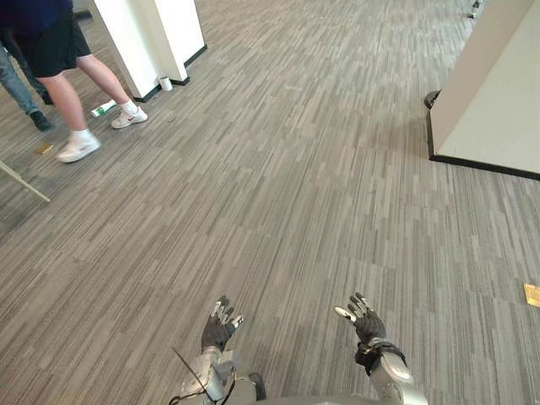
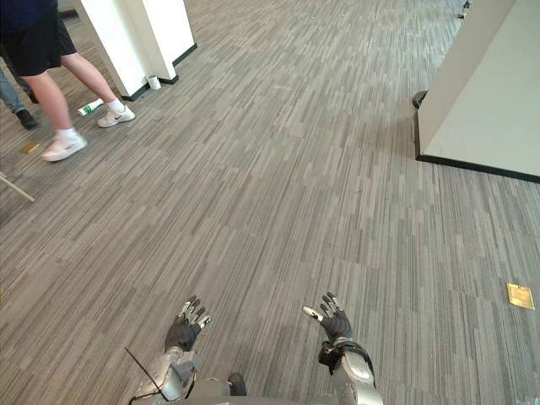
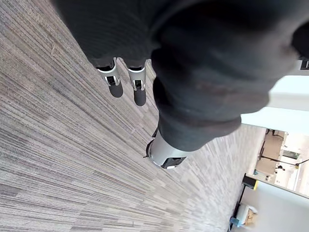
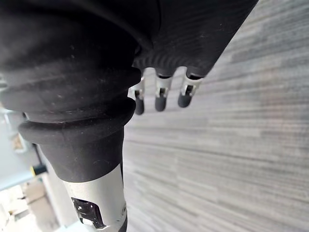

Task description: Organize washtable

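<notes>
Two hands hover low and apart: left robot hand (image 1: 221,325) and right robot hand (image 1: 364,321), fingers spread, holding nothing. Ahead, striped grey floor (image 1: 278,194) stretches wide. At its far left edge a person's legs (image 1: 80,93) stand beside a white pillar (image 1: 152,38); a black-skirted wall (image 1: 498,93) bounds the right.

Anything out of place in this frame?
A bottle lies on its side on the floor beside a person's shoe, near the white pillar. A flat yellow piece lies at the right.

A person (image 1: 59,51) stands far left beside a pillar (image 1: 148,34), a partition (image 1: 498,93) far right, floor (image 1: 295,169) between.
</notes>
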